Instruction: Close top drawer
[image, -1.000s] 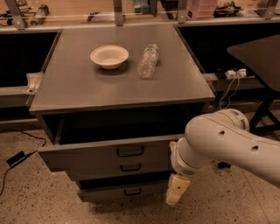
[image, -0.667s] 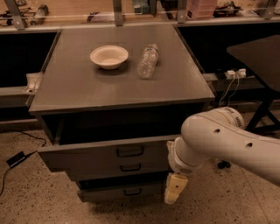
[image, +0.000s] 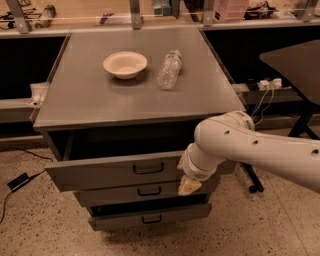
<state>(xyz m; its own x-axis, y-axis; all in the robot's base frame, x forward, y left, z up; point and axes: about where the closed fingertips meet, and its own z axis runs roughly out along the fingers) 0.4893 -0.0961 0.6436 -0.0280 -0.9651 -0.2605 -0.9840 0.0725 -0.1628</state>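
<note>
The pincer (image: 189, 186) at the right front of the open top drawer (image: 100, 175).

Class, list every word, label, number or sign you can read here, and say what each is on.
None can be read.
The bottle lying on the cabinet top shows no legible label.
The bowl, the top drawer and the gripper, low before the drawer fronts, are plain.

No readable writing is showing anywhere; the robot's cream-tipped gripper (image: 189, 186) is hanging before the wide grey metal top drawer (image: 100, 175).
</note>
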